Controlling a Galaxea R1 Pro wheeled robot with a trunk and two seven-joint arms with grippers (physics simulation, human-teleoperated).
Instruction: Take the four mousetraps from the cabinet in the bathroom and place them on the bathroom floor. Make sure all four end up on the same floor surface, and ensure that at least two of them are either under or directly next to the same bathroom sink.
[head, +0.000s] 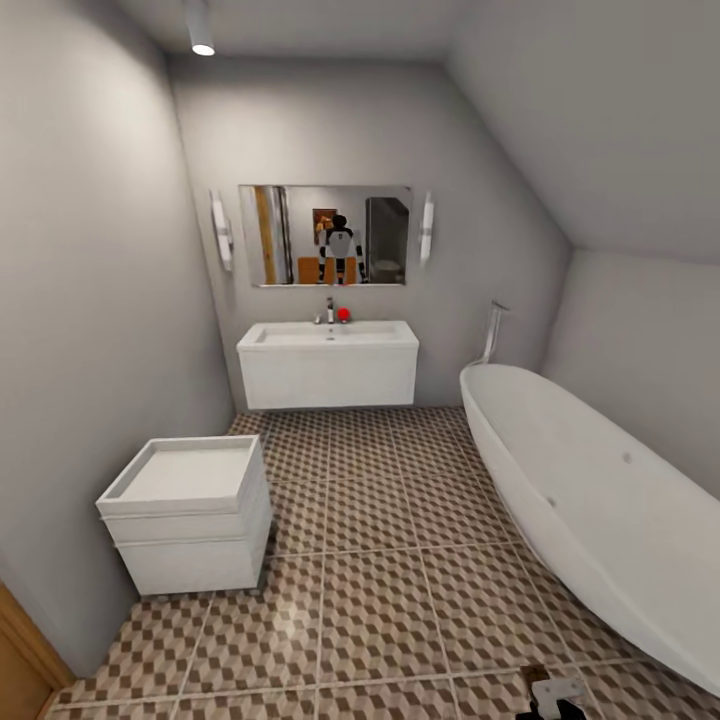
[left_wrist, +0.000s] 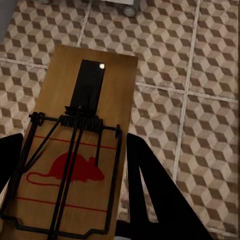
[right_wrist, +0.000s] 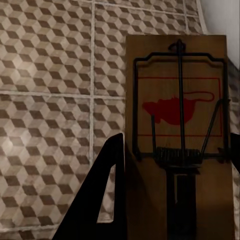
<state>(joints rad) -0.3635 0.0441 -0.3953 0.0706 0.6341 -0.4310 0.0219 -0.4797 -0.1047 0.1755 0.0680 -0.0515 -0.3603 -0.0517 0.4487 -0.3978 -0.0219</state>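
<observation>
We noted each claw, left (left_wrist: 70, 190) and right (right_wrist: 172, 190), pinching one mousetrap (left_wrist: 80, 145) lengthwise above the bathroom floor (head: 380, 560), the sink (head: 328, 335) lying straight ahead.

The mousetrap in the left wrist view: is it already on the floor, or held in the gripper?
Held. The mousetrap sits between the left gripper's dark fingers, with the tiled bathroom floor seen beyond it.
</observation>
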